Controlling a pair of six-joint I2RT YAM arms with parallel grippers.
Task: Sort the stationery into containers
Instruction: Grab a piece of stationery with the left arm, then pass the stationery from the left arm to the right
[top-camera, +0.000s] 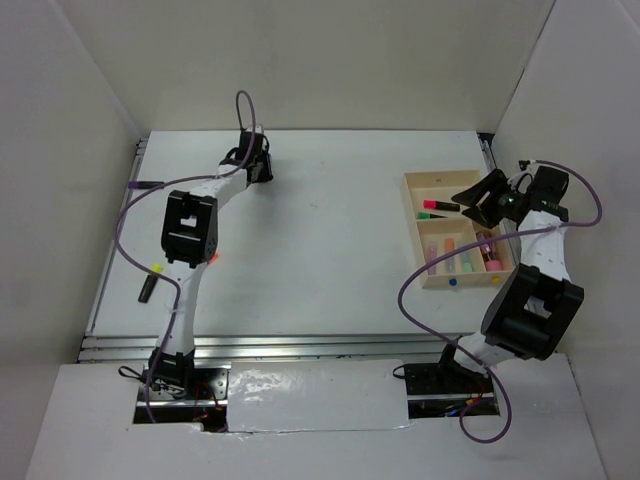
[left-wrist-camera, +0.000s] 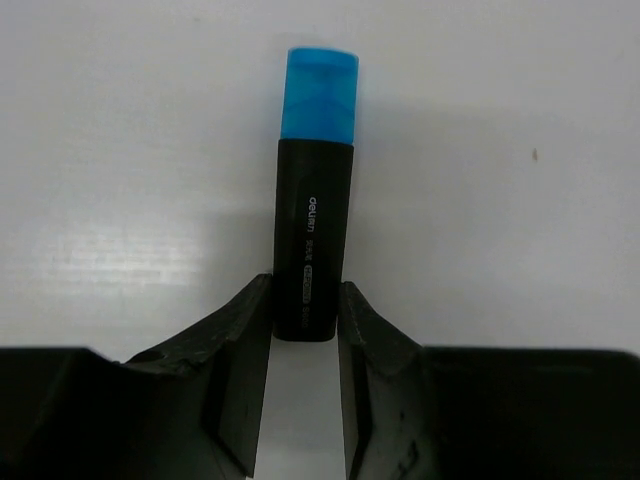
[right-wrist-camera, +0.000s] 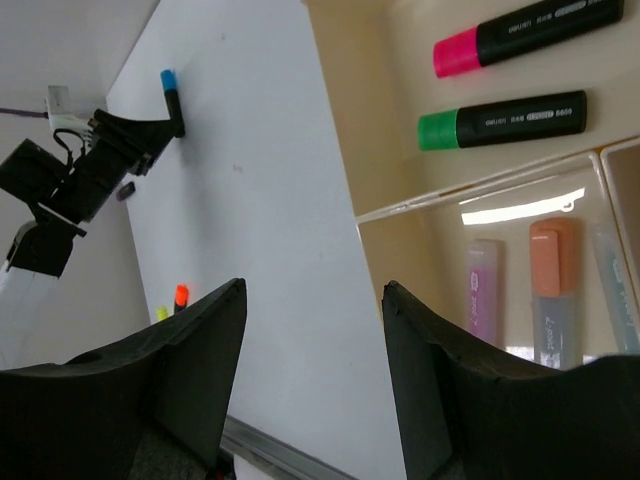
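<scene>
My left gripper (left-wrist-camera: 305, 300) is shut on the base end of a black highlighter with a blue cap (left-wrist-camera: 315, 190), which points away over the white table. In the top view this gripper (top-camera: 258, 160) is at the far left back. The wooden tray (top-camera: 412, 215) stands at the right. It holds a pink-capped highlighter (right-wrist-camera: 520, 35), a green-capped one (right-wrist-camera: 500, 122) and pale pens (right-wrist-camera: 552, 285) in a nearer compartment. My right gripper (right-wrist-camera: 315, 290) is open and empty, hovering over the tray's back part.
Loose markers lie at the left: a purple one (top-camera: 148, 185) by the table edge, a yellow-ended one (top-camera: 155, 269) and an orange-ended one (top-camera: 213, 258). White walls enclose the table. Purple cables loop from both arms.
</scene>
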